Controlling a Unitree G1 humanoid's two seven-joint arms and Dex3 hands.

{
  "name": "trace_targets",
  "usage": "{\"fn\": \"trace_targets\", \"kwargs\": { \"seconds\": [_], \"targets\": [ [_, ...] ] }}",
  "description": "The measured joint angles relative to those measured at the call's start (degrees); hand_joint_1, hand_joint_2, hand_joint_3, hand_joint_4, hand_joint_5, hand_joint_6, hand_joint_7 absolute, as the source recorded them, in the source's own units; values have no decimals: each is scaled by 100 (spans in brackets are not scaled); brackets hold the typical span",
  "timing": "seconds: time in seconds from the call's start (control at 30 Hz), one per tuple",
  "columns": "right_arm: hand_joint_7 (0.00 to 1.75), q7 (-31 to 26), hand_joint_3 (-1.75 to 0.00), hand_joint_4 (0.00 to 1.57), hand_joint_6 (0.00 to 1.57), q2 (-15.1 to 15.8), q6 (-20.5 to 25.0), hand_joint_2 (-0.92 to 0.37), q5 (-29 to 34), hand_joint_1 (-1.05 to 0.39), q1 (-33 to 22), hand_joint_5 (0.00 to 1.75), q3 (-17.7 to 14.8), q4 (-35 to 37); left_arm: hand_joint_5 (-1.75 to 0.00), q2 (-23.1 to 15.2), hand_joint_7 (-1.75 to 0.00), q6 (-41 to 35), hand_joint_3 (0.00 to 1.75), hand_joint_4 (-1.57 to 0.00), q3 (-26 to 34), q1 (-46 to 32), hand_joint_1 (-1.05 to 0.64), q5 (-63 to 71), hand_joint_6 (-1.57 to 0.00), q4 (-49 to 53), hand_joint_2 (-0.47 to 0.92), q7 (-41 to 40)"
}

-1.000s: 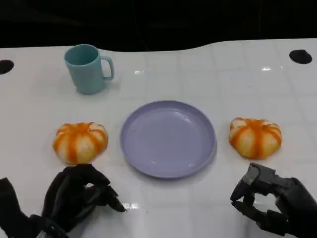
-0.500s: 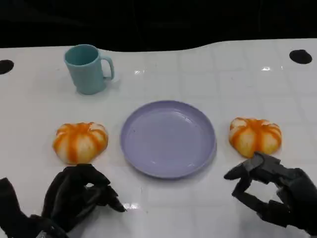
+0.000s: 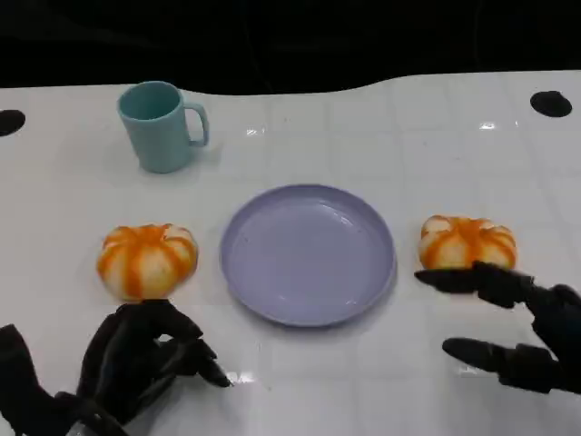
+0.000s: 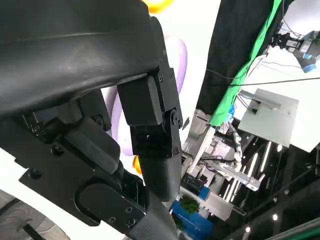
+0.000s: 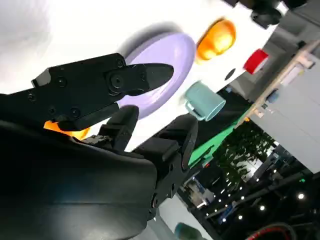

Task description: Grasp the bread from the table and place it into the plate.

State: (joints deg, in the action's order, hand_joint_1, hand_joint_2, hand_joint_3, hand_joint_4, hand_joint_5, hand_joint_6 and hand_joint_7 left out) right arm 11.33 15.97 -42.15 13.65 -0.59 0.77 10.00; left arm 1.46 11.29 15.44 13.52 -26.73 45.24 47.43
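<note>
Right hand: the right hand (image 3: pixel 517 327) sits at about 4 o'clock from the plate, fingers spread wide and holding nothing. One finger (image 3: pixel 463 279) reaches across the near edge of the right-side bread; whether it touches the bread cannot be told. Another finger lies lower, toward the table's near edge, apart from the first.
Left hand: the left hand (image 3: pixel 145 359) rests at about 7 o'clock from the plate, fingers curled in on themselves with nothing inside.
Right bread: an orange-and-white striped, pumpkin-shaped bun (image 3: pixel 467 243) lies on the table at 3 o'clock from the plate, just beside its rim and not on it. In the right wrist view a sliver of it (image 5: pixel 62 129) shows behind the hand's fingers.
Left bread: a matching striped bun (image 3: pixel 148 260) lies on the table at 9 o'clock from the plate, just beyond the left hand's knuckles and apart from them.
Plate: a lavender plate (image 3: pixel 309 253) sits mid-table between the two buns, nothing on it.
Mug: a teal mug (image 3: pixel 162 126) stands upright at about 11 o'clock from the plate, well apart from it, handle turned toward 3 o'clock.
Table: a white table (image 3: pixel 427 145) with faint grid lines.
</note>
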Motion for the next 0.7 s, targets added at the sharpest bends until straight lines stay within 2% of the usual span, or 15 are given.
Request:
{"fn": "trace_targets", "kwargs": {
  "seconds": [0.3,0.47,0.63,0.7],
  "targets": [
    [5,-324,-1,15,33,360,509,-90,996,-47,76,33,-30,-400,-57,-8,-33,5,0,-157,4,26,-105,0,-157,18,61,-1],
    [3,-616,0,11,32,522,781,-85,1633,-44,300,30,1,-514,-57,-11,-33,5,0,-157,2,28,-105,1,-157,19,61,-1],
    [1,-893,0,5,30,663,1232,-79,2505,-38,505,31,199,-568,-56,-12,-32,5,0,-157,4,29,-105,0,-157,19,61,-1],
    [0,-1019,0,1,30,679,1406,-77,2849,-36,550,37,316,-586,-56,-11,-32,5,0,-157,4,29,-105,0,-157,20,61,-1]
  ]
}}
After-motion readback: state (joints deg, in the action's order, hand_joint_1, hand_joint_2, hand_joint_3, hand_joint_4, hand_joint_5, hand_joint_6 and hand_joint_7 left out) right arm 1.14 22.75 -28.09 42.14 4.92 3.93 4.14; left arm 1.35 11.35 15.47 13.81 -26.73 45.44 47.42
